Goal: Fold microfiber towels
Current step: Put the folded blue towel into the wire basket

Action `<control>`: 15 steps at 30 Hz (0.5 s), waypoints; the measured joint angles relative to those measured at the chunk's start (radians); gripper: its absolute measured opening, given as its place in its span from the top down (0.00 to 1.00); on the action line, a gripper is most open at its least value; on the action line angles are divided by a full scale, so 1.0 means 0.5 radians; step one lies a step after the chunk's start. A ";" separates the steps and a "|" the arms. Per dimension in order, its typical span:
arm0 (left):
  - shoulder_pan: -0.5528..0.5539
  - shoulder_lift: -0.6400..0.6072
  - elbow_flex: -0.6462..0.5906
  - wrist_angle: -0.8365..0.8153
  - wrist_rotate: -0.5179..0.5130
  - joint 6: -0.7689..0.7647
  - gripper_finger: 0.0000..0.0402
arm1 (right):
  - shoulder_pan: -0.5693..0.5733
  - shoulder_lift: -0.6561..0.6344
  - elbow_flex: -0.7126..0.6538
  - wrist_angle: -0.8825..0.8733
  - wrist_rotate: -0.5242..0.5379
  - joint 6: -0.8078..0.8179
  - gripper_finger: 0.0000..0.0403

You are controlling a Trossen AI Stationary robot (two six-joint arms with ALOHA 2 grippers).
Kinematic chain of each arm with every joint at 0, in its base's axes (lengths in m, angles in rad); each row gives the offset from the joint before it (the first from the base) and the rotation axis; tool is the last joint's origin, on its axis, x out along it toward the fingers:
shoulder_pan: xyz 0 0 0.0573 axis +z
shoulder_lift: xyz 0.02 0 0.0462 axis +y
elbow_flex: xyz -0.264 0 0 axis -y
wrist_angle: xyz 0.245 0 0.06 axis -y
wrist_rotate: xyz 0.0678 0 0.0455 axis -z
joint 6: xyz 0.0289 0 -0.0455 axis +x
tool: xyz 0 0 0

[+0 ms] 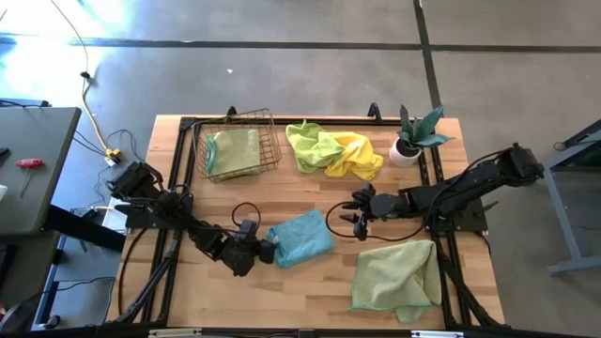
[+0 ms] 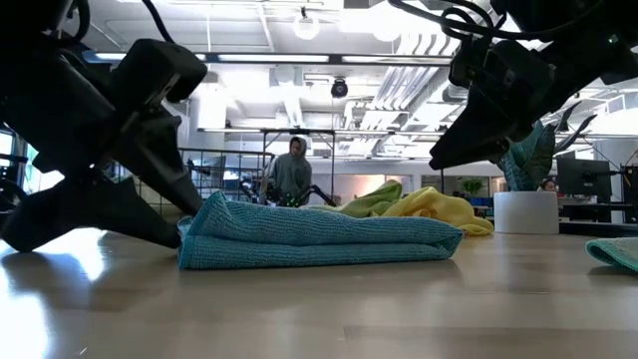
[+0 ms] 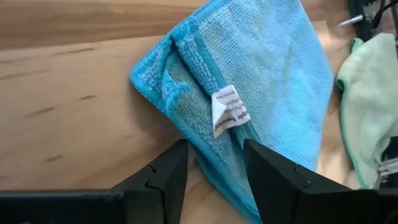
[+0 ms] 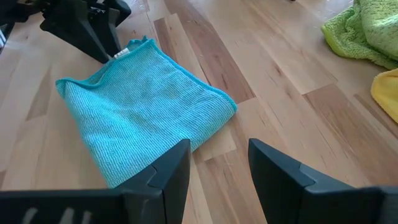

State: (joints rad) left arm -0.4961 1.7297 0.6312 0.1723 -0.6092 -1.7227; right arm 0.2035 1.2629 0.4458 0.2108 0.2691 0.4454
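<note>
Towels lie scattered over the wooden table (image 1: 310,282); the teal towel (image 1: 300,238), folded into a thick flat pad, sits near the table's middle, and the low view shows its layered edge resting flat on the boards; the left gripper (image 1: 266,252) is down at this towel's corner, its fingers (image 3: 165,180) parted on either side of the hem just below the white care tag (image 3: 227,109), and whether the pads actually pinch the cloth or only straddle it I cannot tell; the right gripper (image 1: 358,216) hangs above bare wood beside the teal towel's other side, jaws spread with nothing between them, its own camera looking past both fingers at the teal cloth and the left gripper beyond; a pale sage towel (image 1: 399,274) lies spread near the front right of the table, partly rumpled; a lime green towel (image 1: 313,146) and a yellow towel (image 1: 357,155) are heaped together at the back, touching; another pale green towel (image 1: 235,150) rests folded inside the wire basket (image 1: 272,141) at the back left; a small potted plant (image 1: 413,136) stands at the back right corner; a person (image 2: 291,172) shows far off in the room behind.
</note>
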 joint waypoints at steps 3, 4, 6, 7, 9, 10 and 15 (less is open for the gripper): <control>0.000 0.001 0.026 -0.052 0.077 -0.068 0.63 | 0.000 0.000 0.000 0.000 0.000 0.000 0.62; 0.000 0.001 0.037 -0.075 0.125 -0.095 0.63 | 0.000 0.000 0.000 0.000 0.000 0.000 0.62; 0.000 0.001 0.053 -0.101 0.175 -0.193 0.63 | 0.000 0.000 0.000 0.000 0.000 0.000 0.62; 0.000 0.001 0.056 -0.109 0.183 -0.248 0.63 | 0.000 0.000 0.000 0.000 0.000 0.000 0.62; -0.003 0.000 0.057 -0.115 0.183 -0.355 0.61 | 0.000 0.000 0.000 0.000 0.000 0.000 0.62; -0.003 -0.001 0.057 -0.115 0.181 -0.402 0.60 | 0.000 0.000 0.000 0.000 0.000 0.000 0.62; -0.002 0.031 0.060 -0.085 0.130 -0.558 0.48 | 0.000 0.001 0.000 0.000 0.000 0.000 0.62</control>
State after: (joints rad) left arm -0.4972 1.7451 0.6609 0.1298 -0.5440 -2.0017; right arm 0.2035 1.2632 0.4458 0.2108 0.2691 0.4454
